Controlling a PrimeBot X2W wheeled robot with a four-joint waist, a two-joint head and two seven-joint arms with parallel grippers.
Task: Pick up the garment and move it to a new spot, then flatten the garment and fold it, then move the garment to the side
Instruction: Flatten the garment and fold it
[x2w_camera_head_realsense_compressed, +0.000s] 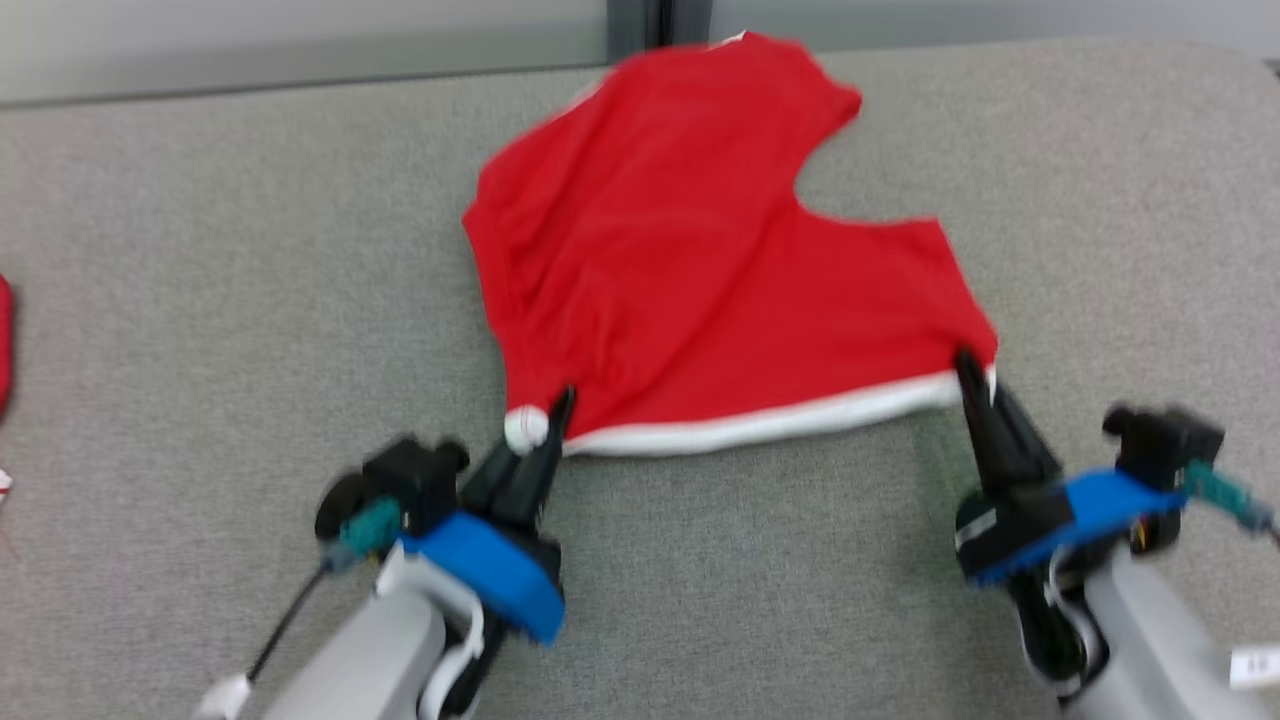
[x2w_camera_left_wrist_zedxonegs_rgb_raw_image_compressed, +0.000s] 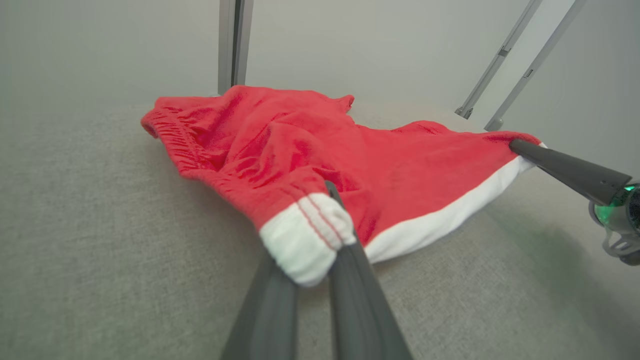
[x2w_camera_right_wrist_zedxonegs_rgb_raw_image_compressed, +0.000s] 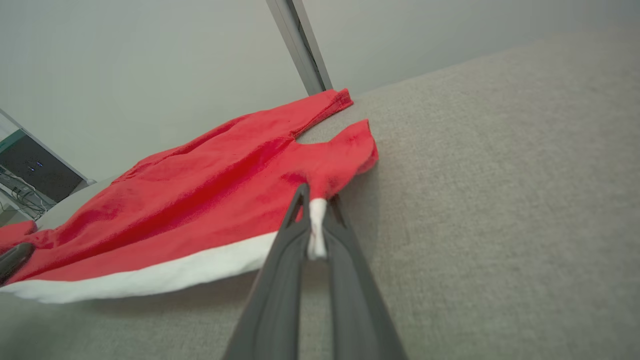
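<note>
The garment (x2w_camera_head_realsense_compressed: 690, 260) is red with a white hem band and lies spread on the grey table, its far part reaching the back edge. My left gripper (x2w_camera_head_realsense_compressed: 555, 405) is shut on the bunched white corner at the hem's left end; in the left wrist view that gripper (x2w_camera_left_wrist_zedxonegs_rgb_raw_image_compressed: 332, 197) pinches the white cuff of the garment (x2w_camera_left_wrist_zedxonegs_rgb_raw_image_compressed: 310, 150). My right gripper (x2w_camera_head_realsense_compressed: 968, 365) is shut on the hem's right corner; in the right wrist view this gripper (x2w_camera_right_wrist_zedxonegs_rgb_raw_image_compressed: 315, 200) clamps white trim of the garment (x2w_camera_right_wrist_zedxonegs_rgb_raw_image_compressed: 200, 200). The hem hangs slightly lifted between both grippers.
The grey fabric-covered table (x2w_camera_head_realsense_compressed: 200, 300) stretches wide to the left, right and front. Another red item (x2w_camera_head_realsense_compressed: 5, 340) sits at the far left edge. A wall with a dark upright post (x2w_camera_head_realsense_compressed: 640, 25) runs behind the table's back edge.
</note>
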